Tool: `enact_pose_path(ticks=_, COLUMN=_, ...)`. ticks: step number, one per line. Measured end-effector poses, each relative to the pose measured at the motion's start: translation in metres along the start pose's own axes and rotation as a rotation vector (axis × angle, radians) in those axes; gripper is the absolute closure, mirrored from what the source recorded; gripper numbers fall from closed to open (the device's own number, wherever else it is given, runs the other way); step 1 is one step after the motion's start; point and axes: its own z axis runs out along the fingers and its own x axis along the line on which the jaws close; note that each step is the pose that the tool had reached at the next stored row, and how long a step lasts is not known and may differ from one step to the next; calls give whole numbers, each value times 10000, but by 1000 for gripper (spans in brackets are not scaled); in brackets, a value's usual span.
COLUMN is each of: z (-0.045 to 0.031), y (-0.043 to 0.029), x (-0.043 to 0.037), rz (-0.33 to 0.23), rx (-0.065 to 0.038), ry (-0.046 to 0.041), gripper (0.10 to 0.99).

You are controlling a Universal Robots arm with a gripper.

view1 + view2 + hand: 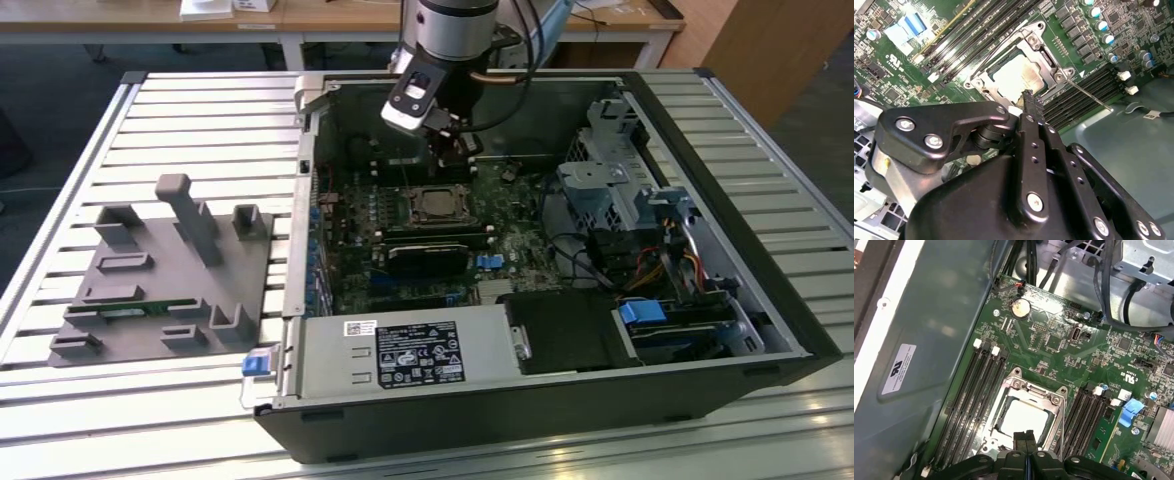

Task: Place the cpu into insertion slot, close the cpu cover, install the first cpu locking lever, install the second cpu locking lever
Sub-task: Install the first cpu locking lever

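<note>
Exterior view has the slatted metal worktop point(160, 100) carrying the open grey computer case point(534, 410), with the arm reaching down inside. On the green circuit board point(1054, 355), the black tool point(1024, 436) hangs just above the square insertion slot point(437, 205), fingers pressed together, nothing pinched. The thin silvery cpu cover point(1056, 412) lies flat around the small silver-topped cpu point(1021, 417) seated in it. A thin wire lever point(1089, 95) angles out over the memory strips.

One case point(534, 412) is holding one board point(1054, 355). On it, one cpu point(1021, 417) is sitting under one cover point(1056, 412), with two banks of memory slots point(966, 395) flanking and one coin cell point(1020, 307) showing. One lever point(1091, 96) is sticking out. One grey jig point(147, 290) is lying beside the case.
</note>
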Motion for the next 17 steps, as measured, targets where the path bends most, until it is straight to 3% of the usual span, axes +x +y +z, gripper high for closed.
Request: enact_pose_path(ticks=17, z=0, y=0, x=0, rz=-471, rx=7, ry=5, gripper=980)
